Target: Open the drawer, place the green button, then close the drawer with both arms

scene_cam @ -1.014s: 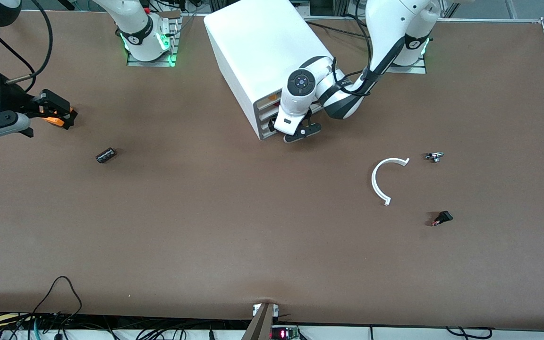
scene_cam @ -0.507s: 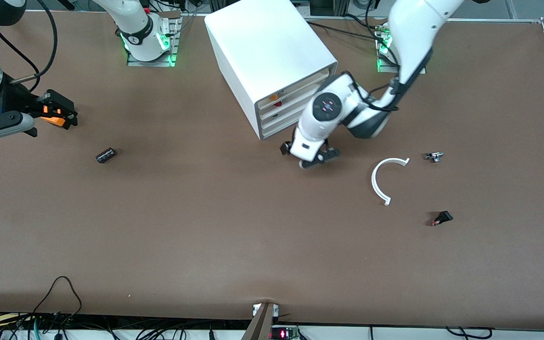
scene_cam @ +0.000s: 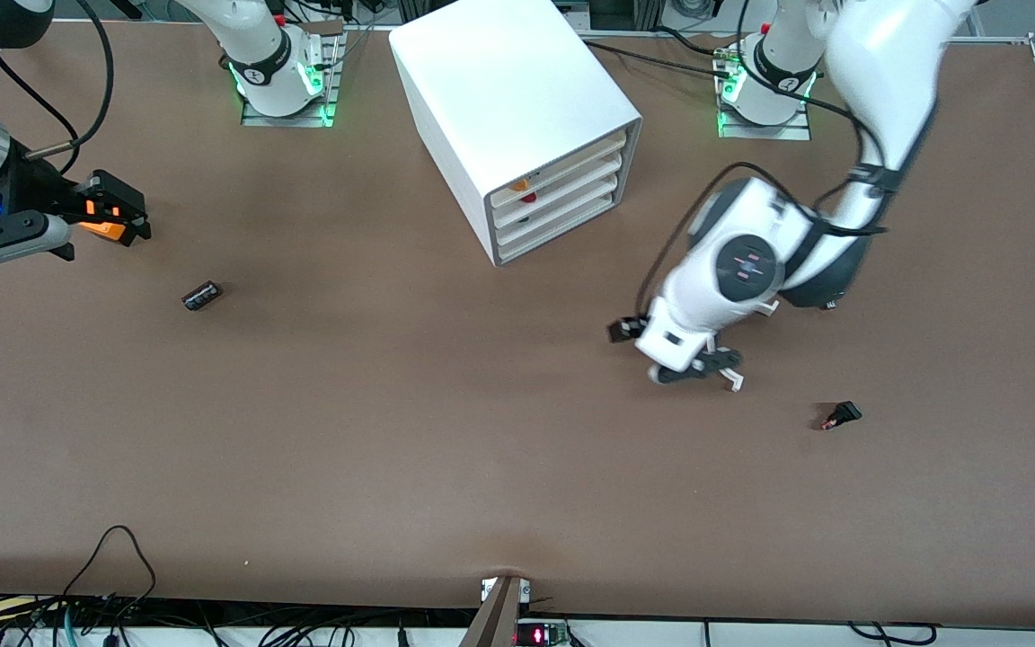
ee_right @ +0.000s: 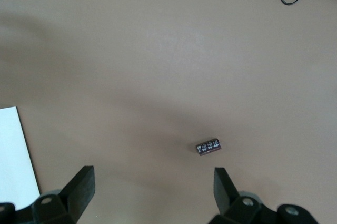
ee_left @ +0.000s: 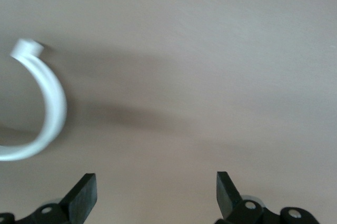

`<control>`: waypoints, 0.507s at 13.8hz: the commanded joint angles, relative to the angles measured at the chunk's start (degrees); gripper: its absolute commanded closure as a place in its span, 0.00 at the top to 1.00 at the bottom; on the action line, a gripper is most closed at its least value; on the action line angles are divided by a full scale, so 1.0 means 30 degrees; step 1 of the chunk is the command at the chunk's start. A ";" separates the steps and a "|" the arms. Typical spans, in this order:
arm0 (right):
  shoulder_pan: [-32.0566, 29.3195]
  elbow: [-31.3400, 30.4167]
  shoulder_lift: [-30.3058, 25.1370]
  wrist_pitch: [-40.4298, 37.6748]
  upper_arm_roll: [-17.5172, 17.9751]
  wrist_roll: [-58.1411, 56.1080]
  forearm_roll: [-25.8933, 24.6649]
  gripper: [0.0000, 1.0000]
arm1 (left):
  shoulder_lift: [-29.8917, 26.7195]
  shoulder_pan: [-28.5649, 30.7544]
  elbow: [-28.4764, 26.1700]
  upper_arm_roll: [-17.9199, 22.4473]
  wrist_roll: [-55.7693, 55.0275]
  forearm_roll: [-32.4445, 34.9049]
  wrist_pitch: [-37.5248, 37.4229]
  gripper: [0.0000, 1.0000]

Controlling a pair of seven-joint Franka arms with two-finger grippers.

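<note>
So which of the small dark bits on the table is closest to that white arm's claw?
The black piece with a red tip, near the left gripper; the dark stubby cylinder lies toward the right arm's end.

The left gripper [scene_cam: 695, 370], jaws spread wide, is away from the front of the cabinet [scene_cam: 517, 117] and now hangs over the white curved piece [ee_left: 45, 108], covering most of it. The cabinet's drawer [scene_cam: 562, 225] fronts are uncovered. The left arm [scene_cam: 877, 108] stretches farther out over the table [scene_cam: 392, 431].

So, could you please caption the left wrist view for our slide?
Left gripper, fingers open, above the brown table beside a curved white ring piece.
</note>
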 commanded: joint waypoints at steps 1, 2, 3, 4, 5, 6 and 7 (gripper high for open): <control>0.0085 0.0259 0.0124 -0.0080 0.0009 0.0273 0.0041 1.00 | -0.1921 0.1590 -0.0176 -0.0264 0.2850 0.0473 -0.2443 1.00; 0.0085 0.0259 0.0124 0.0007 0.0009 0.0273 0.0041 1.00 | -0.2447 0.1740 -0.0176 0.0055 0.3993 0.0357 -0.2741 1.00; 0.0085 0.0259 0.0124 0.0037 0.0009 0.0273 0.0041 1.00 | -0.2946 0.1712 -0.0205 0.0900 0.4759 0.0298 -0.2918 1.00; 0.0085 0.0259 0.0124 0.0066 0.0009 0.0273 0.0041 1.00 | -0.3357 0.1741 -0.0234 0.1401 0.5405 0.0268 -0.3384 1.00; 0.0085 0.0259 0.0124 0.0096 0.0009 0.0273 0.0041 1.00 | -0.3738 0.1770 -0.0205 0.1870 0.6368 0.0268 -0.3649 1.00; 0.0085 0.0259 0.0124 0.0096 0.0009 0.0273 0.0041 1.00 | -0.4264 0.1625 -0.0234 0.2803 0.7335 0.0239 -0.3710 1.00; 0.0085 0.0259 0.0124 0.0096 0.0009 0.0273 0.0041 1.00 | -0.4849 0.1421 -0.0292 0.3654 0.8128 0.0210 -0.3972 1.00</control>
